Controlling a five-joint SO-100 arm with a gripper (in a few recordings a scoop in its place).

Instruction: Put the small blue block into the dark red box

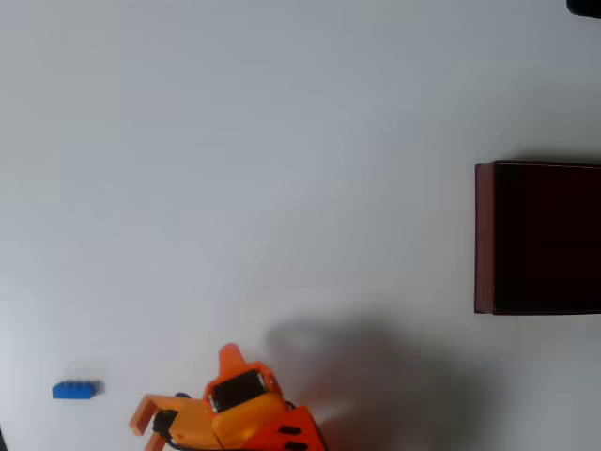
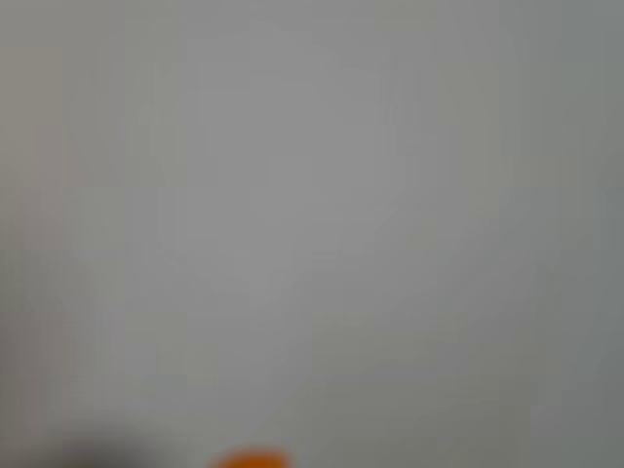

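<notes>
Block (image 1: 75,389) far left — box (image 1: 537,238) far right, well apart

The small blue block (image 1: 75,389) is a tiny bright blue oblong brick with studs along its top. In the overhead view it lies flat on the white table (image 1: 282,169), long side running left to right, near the lower left corner. It sits just to the left of the orange gripper (image 1: 150,432), close to the finger tip but not touching it.

The dark red box (image 1: 537,239) is a large square container with thin maroon walls and a very dark inside, open at the top. It stands upright at the right edge, well apart from the gripper, up and to its right, and far from the block.
</notes>
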